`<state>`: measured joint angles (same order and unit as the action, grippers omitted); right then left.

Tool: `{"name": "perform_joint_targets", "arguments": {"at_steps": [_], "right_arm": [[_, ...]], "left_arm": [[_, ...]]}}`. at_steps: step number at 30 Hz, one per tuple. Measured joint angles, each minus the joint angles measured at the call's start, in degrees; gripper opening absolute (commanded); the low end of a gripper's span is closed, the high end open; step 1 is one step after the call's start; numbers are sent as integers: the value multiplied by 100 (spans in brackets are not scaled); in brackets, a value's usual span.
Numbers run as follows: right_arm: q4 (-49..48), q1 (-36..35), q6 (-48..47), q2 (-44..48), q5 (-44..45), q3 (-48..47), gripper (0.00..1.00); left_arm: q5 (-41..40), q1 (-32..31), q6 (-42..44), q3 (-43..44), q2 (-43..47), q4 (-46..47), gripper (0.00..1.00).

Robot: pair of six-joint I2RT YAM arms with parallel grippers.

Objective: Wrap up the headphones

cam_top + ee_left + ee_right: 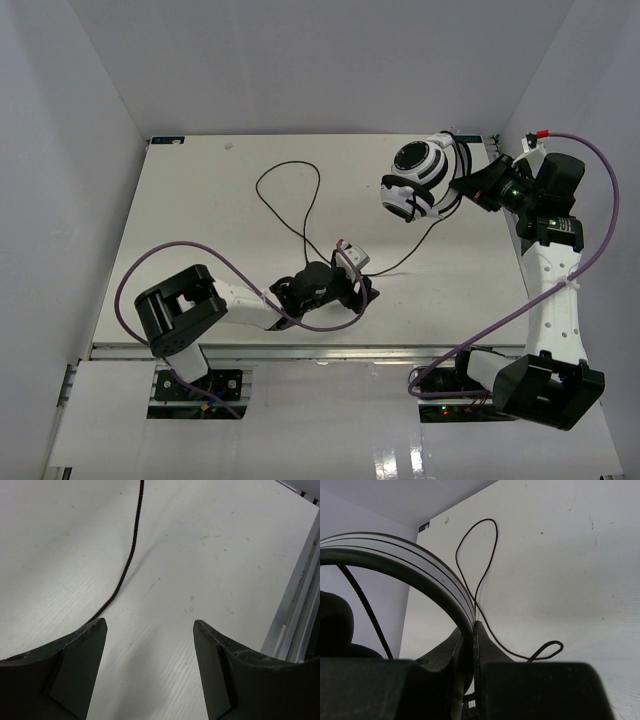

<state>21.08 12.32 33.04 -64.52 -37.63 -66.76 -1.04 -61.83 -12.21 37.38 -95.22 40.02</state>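
Observation:
The white-and-black headphones are held up at the back right of the table. My right gripper is shut on their headband; in the right wrist view the striped band passes between the closed fingers of the gripper. The thin black cable runs from the headphones in a loop across the table towards the left gripper. It also shows in the right wrist view. My left gripper is open and empty just above the table; the cable lies beside its left finger, not between the jaws.
The table's front edge and its metal rail run close to the left gripper. White walls enclose the table on three sides. Thick purple arm cables loop by each arm.

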Motion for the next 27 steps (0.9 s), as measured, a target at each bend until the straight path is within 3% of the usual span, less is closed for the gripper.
{"name": "perform_joint_targets", "arguments": {"at_steps": [12,18,23,27], "right_arm": [[174,4,-132,202,-54,-247,8],[243,5,-196,325,-26,-247,8],[266,4,-204,426,-28,-247,8],[269,4,-213,466,-26,-247,8]], "left_arm": [[124,86,2144,291,-802,262,86],[188,90,2687,1261,-1846,61,74],[242,93,2720,2038,-2396,-109,25],[104,93,2737,2136,-2504,-119,5]]}}
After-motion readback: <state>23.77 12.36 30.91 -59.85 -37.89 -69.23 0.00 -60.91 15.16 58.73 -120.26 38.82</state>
